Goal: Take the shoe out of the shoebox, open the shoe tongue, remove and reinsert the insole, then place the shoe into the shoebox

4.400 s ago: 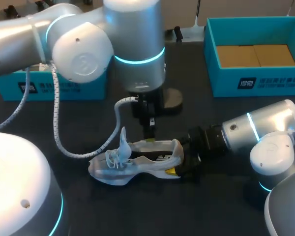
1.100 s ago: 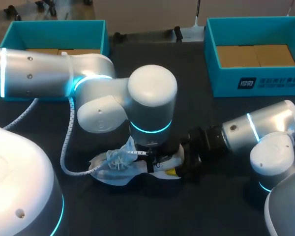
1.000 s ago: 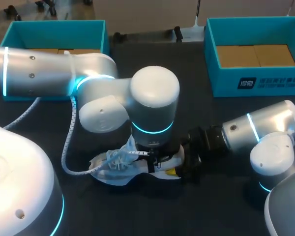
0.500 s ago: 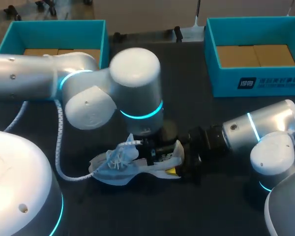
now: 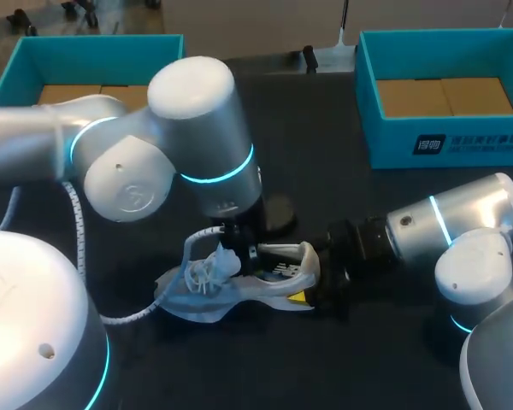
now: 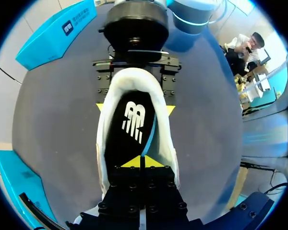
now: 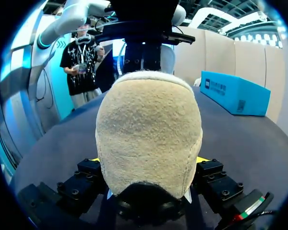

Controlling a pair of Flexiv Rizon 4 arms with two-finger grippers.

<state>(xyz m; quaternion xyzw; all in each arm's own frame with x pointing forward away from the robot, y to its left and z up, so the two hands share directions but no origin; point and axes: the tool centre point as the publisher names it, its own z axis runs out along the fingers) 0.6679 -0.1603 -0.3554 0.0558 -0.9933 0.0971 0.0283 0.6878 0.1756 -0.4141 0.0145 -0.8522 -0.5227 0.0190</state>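
A pale sneaker (image 5: pixel 207 290) lies on its sole on the black table, heel toward my right arm. My right gripper (image 5: pixel 308 276) is shut on the heel (image 7: pixel 149 124), one yellow tip on each side. In the left wrist view my left gripper (image 6: pixel 144 162) hangs over the shoe's opening. Its tips are pressed together on the edge of the black insole (image 6: pixel 132 120), whose teal underside shows along one lifted side. In the head view the left gripper (image 5: pixel 246 254) sits just above the shoe's collar, next to the raised tongue and laces (image 5: pixel 212 266).
An open teal shoebox (image 5: pixel 445 141) with a cardboard floor stands at the back right. A second teal box (image 5: pixel 26 60) stands at the back left. The left arm's white cable (image 5: pixel 77 248) loops down beside the shoe's toe.
My left arm has lowered its shut gripper to the shoe. The right gripper and the shoe have stayed in place.
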